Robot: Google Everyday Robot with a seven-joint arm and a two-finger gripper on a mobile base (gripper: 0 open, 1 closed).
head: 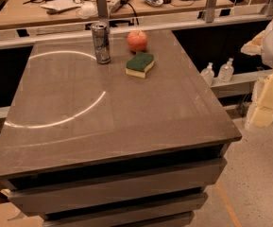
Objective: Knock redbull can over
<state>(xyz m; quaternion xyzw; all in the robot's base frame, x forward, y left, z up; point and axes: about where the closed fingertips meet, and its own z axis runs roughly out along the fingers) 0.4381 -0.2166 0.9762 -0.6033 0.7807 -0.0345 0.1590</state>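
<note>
The redbull can [100, 42] is a slim silver-and-blue can standing upright near the far edge of the grey table [103, 122], left of centre. My gripper [267, 103] shows as pale yellow and white parts at the right edge of the camera view. It is off the table's right side, higher than the tabletop and far from the can, and partly cut off by the frame.
A red apple [137, 40] stands just right of the can. A green-and-yellow sponge [140, 64] lies in front of the apple. Two small clear bottles [217, 72] sit on a ledge right of the table. A cluttered desk [46, 11] lies behind a metal rail.
</note>
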